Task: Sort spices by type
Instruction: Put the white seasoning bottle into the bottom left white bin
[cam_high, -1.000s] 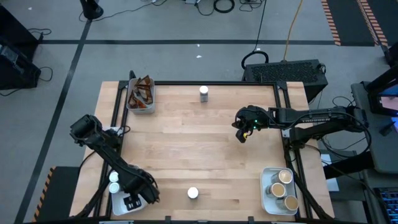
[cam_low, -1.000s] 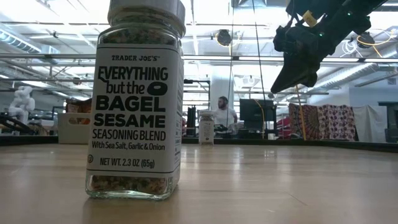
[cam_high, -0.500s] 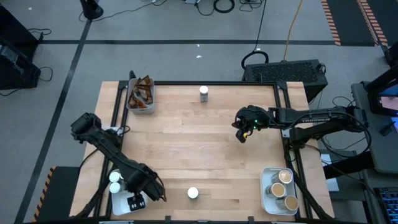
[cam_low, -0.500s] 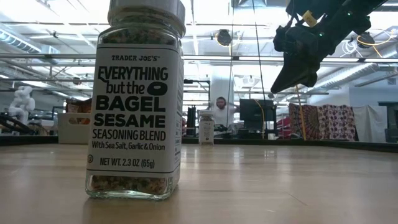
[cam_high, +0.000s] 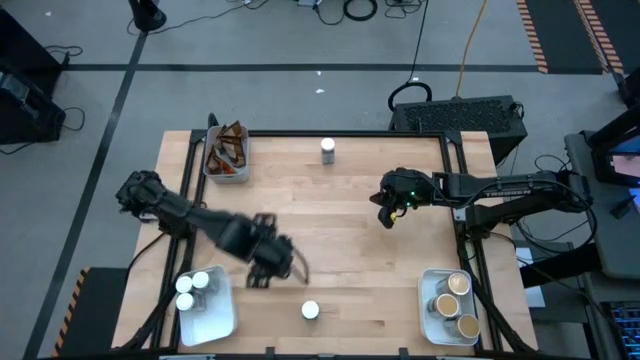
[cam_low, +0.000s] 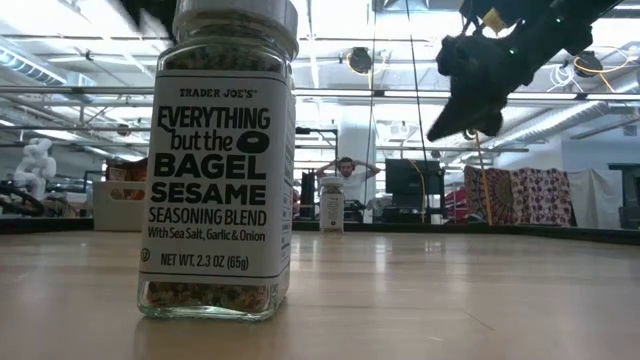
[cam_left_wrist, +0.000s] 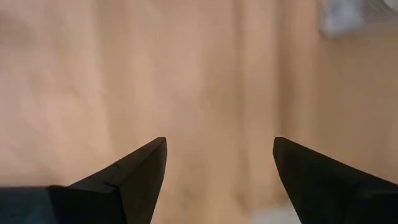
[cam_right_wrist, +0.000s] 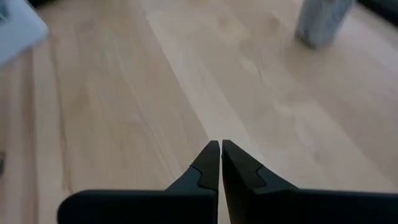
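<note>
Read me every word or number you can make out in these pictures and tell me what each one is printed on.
All on the near jar, low view:
"TRADER JOE'S"
"EVERYTHING but the BAGEL SESAME"
"SEASONING BLEND"
"With Sea Salt, Garlic & Onion"
"NET WT. 2.3 OZ (65g)"
The far jar has a label too small to read.
No readable text in the high view or either wrist view.

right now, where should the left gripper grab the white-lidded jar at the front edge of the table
Take the white-lidded jar around its glass body just under the lid, coming straight down from above. It stands upright and alone on the table, so both sides look free for the fingers. The left gripper is open, empty and close by; the right gripper is shut, farther off.
</note>
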